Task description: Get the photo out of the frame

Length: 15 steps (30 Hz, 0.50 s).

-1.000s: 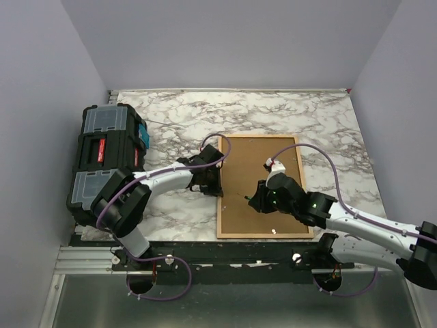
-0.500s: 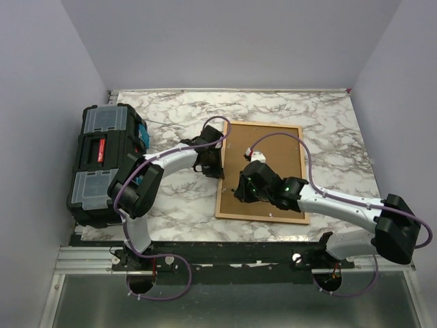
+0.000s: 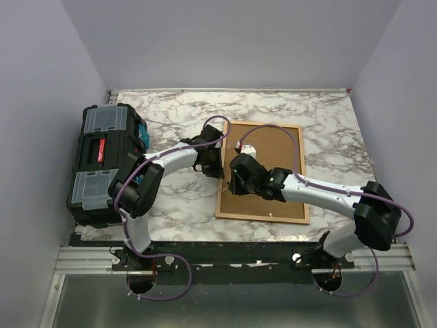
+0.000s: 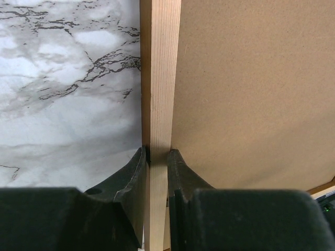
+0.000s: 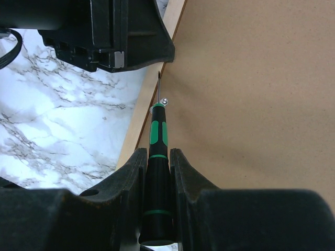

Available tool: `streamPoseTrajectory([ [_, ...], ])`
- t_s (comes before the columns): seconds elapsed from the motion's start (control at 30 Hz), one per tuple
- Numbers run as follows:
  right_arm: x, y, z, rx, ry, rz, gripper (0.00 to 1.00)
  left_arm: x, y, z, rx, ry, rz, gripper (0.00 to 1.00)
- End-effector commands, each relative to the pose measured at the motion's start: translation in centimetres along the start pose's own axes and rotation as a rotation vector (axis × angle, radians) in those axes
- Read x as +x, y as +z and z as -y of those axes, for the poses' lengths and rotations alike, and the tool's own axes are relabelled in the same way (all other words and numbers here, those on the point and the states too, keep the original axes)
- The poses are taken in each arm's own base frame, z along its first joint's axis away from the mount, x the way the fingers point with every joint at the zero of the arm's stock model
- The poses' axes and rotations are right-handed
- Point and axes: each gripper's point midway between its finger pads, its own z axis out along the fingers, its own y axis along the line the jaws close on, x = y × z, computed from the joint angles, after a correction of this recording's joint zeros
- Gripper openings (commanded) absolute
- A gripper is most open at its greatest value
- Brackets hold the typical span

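Supervisor: Where are you in the job?

Operator: At the backing stage, I'd say. The frame lies face down on the marble table, with its plain brown backing board facing up. I can't see the photo; I judge it sits under that board. My left gripper is closed on the frame's left rail, one finger on each side of the pale, straight-grained wood. My right gripper is clamped on a screwdriver with a black handle and green bands. Its thin blade points at the seam between rail and board, beside a small shiny fastener.

Supervisor: And next?

Operator: I reckon the blade has to catch that fastener and work it free while the left pins the frame. The board looks like smooth, matte fibreboard, flat and thin, so a slip could gouge it. The marble looks slick, so the frame may slide.
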Motion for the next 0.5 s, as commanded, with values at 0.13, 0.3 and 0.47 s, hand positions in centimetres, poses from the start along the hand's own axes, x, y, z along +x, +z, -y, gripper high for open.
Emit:
streamPoseTrajectory([
  [0.13,0.7,-0.4,0.9,0.016,-0.014,-0.009,0.0,0.0,0.6,-0.6,-0.004,-0.01,-0.004,0.0],
  [0.3,1.2,0.4,0.8,0.016,-0.028,-0.031,0.0,0.1,0.8,-0.6,-0.004,-0.013,-0.008,0.0],
  [0.47,2.1,0.7,-0.2,-0.05,-0.042,-0.058,0.0,0.3,0.6,-0.8,-0.007,-0.014,-0.009,0.0],
])
